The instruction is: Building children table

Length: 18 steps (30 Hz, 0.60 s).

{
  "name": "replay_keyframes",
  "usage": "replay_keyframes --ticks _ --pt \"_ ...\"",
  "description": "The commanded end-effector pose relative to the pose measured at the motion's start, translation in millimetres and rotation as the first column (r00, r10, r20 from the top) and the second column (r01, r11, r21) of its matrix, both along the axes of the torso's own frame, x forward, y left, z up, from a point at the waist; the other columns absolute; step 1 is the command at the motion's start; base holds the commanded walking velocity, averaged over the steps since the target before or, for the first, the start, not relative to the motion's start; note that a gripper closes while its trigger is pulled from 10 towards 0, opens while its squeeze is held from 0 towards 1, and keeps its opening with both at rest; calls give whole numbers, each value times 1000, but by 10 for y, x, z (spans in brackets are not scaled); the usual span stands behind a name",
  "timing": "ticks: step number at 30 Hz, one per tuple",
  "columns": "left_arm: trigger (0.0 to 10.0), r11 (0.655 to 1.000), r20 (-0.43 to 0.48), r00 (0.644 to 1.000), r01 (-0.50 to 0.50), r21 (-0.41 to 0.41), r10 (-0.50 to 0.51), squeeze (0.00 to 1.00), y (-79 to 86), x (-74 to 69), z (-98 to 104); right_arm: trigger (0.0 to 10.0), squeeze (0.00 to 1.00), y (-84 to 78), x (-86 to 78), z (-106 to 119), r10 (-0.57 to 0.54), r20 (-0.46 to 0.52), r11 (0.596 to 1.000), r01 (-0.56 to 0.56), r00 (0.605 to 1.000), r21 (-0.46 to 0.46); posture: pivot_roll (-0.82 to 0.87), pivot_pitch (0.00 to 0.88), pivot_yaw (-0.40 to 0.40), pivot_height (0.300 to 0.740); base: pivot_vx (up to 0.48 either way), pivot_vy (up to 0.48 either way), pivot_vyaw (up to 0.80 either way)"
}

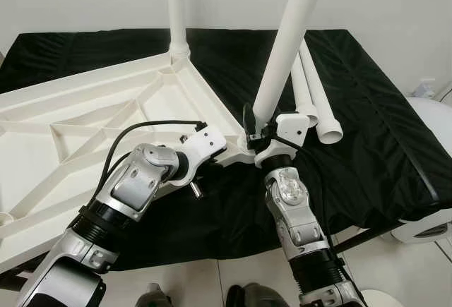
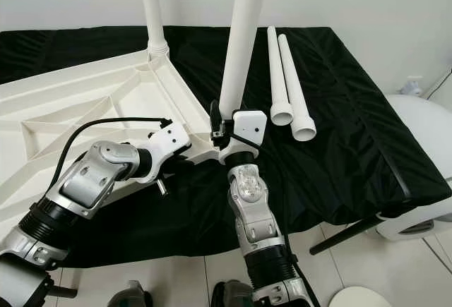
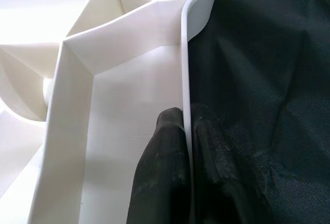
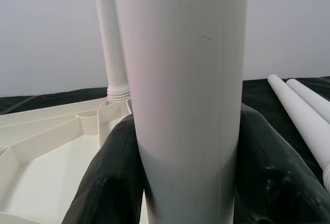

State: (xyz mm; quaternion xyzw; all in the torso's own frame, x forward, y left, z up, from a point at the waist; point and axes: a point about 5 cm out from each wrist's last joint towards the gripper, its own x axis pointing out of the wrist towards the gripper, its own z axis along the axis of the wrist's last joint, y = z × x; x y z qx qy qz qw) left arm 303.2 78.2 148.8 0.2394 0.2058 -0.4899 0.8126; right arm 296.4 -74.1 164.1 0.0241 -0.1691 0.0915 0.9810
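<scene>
Eye views: tabletop (image 1: 85, 120) lies upside down on the black-covered counter (image 2: 353, 137), ribs up so the corner sockets face up. One leg (image 1: 176, 10) already stands in the far socket. Right claw (image 1: 263, 136) grips a second leg (image 1: 286, 46) near its foot, tilted, at the near corner (probably seating it). Left claw (image 1: 229, 153) pinches the rim to steady the top. Two spare legs (image 2: 289, 95) lie on the cloth beside it.

Left wrist: fingers (image 3: 160, 172) shut on the thin rim (image 3: 184, 80).

Right wrist: leg (image 4: 185, 95) clamped between both fingers (image 4: 111, 177).
</scene>
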Motion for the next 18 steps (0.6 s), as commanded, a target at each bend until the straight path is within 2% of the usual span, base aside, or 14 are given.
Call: replay_keyframes --ticks 1,12,18 --pt "10000 999 110 994 20 -30 -16 0 -59 51 209 10000 0 0 -33 -245 7 -108 1000 -10 994 -21 23 32 -49 740 0 0 0" --pt "10000 999 110 994 26 -29 -22 0 -68 47 215 10000 0 -67 18 -316 -28 -169 999 33 985 24 22 38 -45 740 0 0 0" --pt "10000 999 109 994 25 -29 -21 0 -67 44 215 10000 0 -64 18 -322 -27 -166 999 30 986 19 24 39 -48 740 0 0 0"
